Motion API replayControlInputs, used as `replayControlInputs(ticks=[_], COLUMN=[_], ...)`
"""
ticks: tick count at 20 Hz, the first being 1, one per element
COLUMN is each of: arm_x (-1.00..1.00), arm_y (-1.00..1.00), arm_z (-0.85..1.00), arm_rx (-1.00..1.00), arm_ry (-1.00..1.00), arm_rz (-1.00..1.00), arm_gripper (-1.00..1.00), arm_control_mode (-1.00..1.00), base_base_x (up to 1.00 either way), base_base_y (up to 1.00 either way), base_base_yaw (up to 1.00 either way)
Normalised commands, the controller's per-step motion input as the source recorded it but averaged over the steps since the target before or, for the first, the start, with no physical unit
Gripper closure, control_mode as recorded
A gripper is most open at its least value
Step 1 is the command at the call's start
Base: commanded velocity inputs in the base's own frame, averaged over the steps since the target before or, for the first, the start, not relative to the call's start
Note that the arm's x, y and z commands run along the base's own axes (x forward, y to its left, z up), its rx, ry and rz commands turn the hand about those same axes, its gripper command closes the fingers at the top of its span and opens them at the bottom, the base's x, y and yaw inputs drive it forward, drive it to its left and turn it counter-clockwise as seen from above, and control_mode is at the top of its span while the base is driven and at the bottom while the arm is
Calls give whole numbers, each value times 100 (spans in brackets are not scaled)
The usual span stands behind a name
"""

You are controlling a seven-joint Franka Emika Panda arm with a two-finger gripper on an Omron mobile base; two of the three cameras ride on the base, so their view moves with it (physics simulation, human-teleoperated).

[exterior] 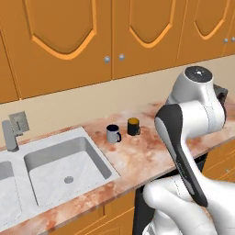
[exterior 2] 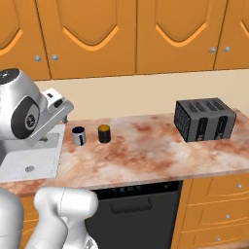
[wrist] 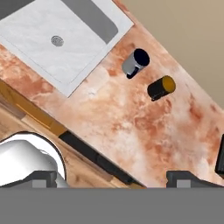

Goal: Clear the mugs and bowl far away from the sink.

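Two mugs stand side by side on the marble counter, right of the sink [exterior: 69, 160]. The pale grey mug [exterior: 113, 133] with its navy inside is the nearer to the basin. The black mug [exterior: 133, 126] with its orange inside is just beyond it. From above, the hand view has the grey mug [wrist: 135, 63], the black mug [wrist: 161, 87] and the sink [wrist: 74, 72]. My gripper [wrist: 114, 179] hangs high over the counter's front edge, open, with nothing between its fingertips [wrist: 188, 178]. It is well short of both mugs. The bowl is out of view.
A grey faucet [exterior: 10, 133] rises behind the sink. At the counter's right end stands a dark toaster [exterior 2: 204, 119]. A black dishwasher [exterior 2: 136, 209] sits under the counter. Orange wall cabinets [exterior 2: 126, 34] hang above. Bare marble [exterior 2: 146, 146] stretches between the mugs and the toaster.
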Motion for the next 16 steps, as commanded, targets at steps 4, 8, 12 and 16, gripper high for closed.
replayControlInputs(ticks=[4,8,12,16], arm_x=[0,0,0,62], arm_y=[0,0,-15,16], arm_z=[0,-11,-32,-69], arm_rx=[0,0,5,5], arm_ry=[0,9,16,2], arm_rz=[0,0,3,-7], arm_gripper=[-100,-100,-100,-100], arm_control_mode=[100,-100,-100,-100], base_base_x=[18,9,0,0], base_base_y=[-27,0,0,0], base_base_yaw=[40,10,0,0])
